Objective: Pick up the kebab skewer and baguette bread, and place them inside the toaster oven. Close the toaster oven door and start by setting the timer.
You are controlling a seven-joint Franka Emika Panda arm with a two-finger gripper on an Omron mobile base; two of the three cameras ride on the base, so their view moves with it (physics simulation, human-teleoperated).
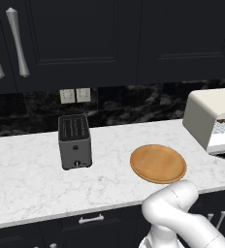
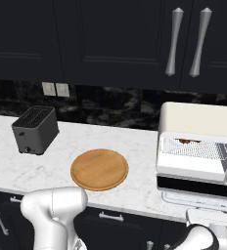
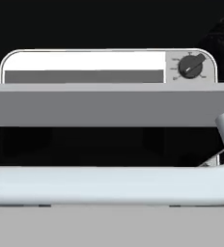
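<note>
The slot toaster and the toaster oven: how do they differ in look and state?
The slot toaster is dark grey, while the toaster oven is cream-white. The slot toaster is narrow with slots on top; the toaster oven is wider, boxy, and its door hangs open in front. Both stand on the marble counter.

White marble bench [image 1: 32,179] along a dark wall. On it, at the left, dark grey slot toaster [image 1: 75,141], upright. Near the front edge, round wooden plate [image 1: 158,163], lying flat, well apart from the toaster. At the right end, cream-white toaster oven [image 2: 198,146], door lowered past the front edge.
</note>
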